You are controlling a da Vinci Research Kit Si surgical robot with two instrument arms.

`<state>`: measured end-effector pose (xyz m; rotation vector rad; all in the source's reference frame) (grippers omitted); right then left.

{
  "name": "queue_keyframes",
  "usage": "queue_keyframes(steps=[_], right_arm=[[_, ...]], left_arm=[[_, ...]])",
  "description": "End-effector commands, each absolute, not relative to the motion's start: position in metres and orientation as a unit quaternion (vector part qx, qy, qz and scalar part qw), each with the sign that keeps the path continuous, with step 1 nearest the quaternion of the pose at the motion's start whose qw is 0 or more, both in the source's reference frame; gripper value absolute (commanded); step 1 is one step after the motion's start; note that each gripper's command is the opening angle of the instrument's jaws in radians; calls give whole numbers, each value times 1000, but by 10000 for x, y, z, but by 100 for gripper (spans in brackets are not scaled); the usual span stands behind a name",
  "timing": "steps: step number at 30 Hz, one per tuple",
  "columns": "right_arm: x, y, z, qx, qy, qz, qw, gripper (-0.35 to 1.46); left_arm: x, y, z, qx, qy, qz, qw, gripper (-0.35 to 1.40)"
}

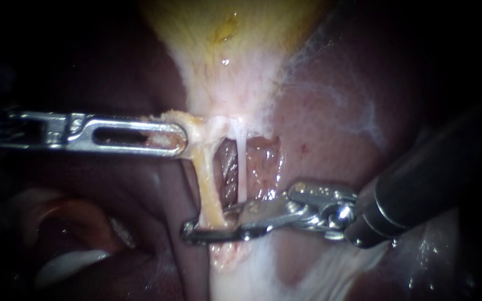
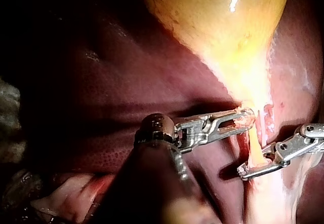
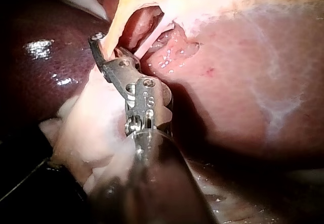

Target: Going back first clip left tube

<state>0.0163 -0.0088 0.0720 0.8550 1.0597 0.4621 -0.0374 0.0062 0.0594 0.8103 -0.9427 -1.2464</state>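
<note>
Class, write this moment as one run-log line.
left instrument: shut on tissue under gallbladder | right instrument: tip at lower left tube | liver: behind

Surgical bench setup. My endoscope sits close on wet organ tissue: yellow gallbladder (image 1: 230,33) at 12 o'clock, dark red liver (image 1: 330,122) from 1 to 4 o'clock, and two pale bared tubes at centre, the left tube (image 1: 207,178) and right tube (image 1: 241,161). My left instrument (image 1: 181,139) enters from 9 o'clock, jaws clamped on the gallbladder's neck. My right instrument (image 1: 196,233) enters from 4 o'clock. Both have slim shafts and tiny hinged metal tips. Past the lit tissue it's all black. Both wrist views show the same glistening liver.
</note>
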Motion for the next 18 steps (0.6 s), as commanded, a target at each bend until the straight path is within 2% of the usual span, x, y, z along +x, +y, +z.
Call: queue_keyframes(steps=[1,7,8,10,12,14,18], right_arm=[[163,-88,720,392,485,212,752,-35],[163,-87,722,390,486,213,753,-35],[163,-88,721,390,494,211,748,-28],[163,-88,721,371,523,182,745,3],[166,-87,722,359,542,169,741,31],[168,-86,723,346,550,153,744,41],[167,-85,723,316,560,133,754,48]], left_arm=[[-374,62,594,355,-413,-546,637,-35],[-374,62,595,355,-413,-546,637,-35],[-374,62,595,355,-413,-545,637,-35],[-374,62,595,354,-413,-546,637,-35],[-373,63,596,354,-413,-546,637,-35],[-372,63,596,354,-413,-546,637,-35],[-372,63,596,354,-413,-546,637,-35]])
